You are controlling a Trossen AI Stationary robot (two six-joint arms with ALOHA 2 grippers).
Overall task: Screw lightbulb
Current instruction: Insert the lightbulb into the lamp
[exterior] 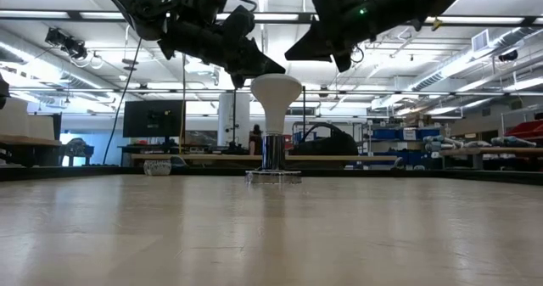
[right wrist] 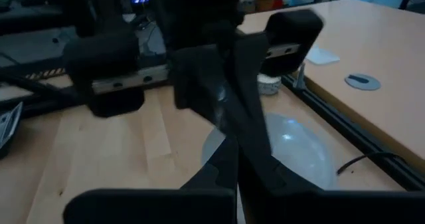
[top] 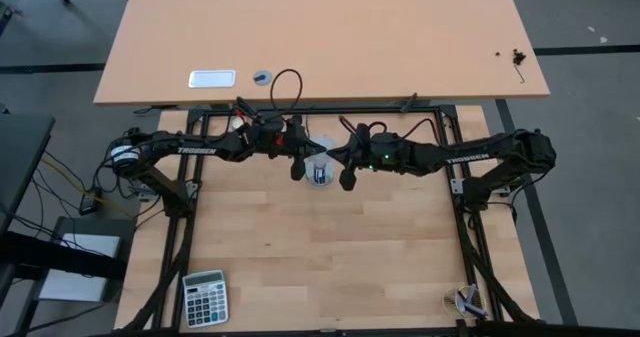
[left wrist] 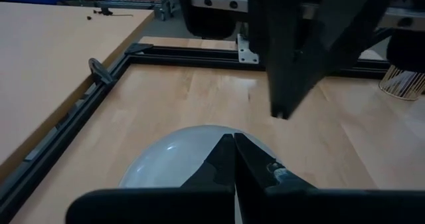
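Note:
The white lightbulb [exterior: 276,95] stands upright, dome up, its narrow base in a silver socket [exterior: 271,153] on a small clear plate [exterior: 273,177] at the table's middle. It also shows in the high view [top: 320,172]. My left gripper [exterior: 273,67] is shut just above the dome's left side; its wrist view shows its shut fingers [left wrist: 234,141] over the dome [left wrist: 172,161]. My right gripper [exterior: 297,55] is shut and hangs above and to the right of the bulb, clear of it. The dome lies beyond that gripper [right wrist: 236,151] in its wrist view [right wrist: 299,144]. My left gripper's shut fingertips [left wrist: 226,151] come slanting down from the table's left, right at the top of the bulb's dome [exterior: 265,77]. Whether they touch it I cannot tell.
A calculator [top: 205,297] lies at the near left and a small wire object [top: 467,299] at the near right. Black frame rails [top: 460,207] border the work surface. A second table [top: 320,37] beyond holds a white tag [top: 212,78] and a round disc [top: 262,77].

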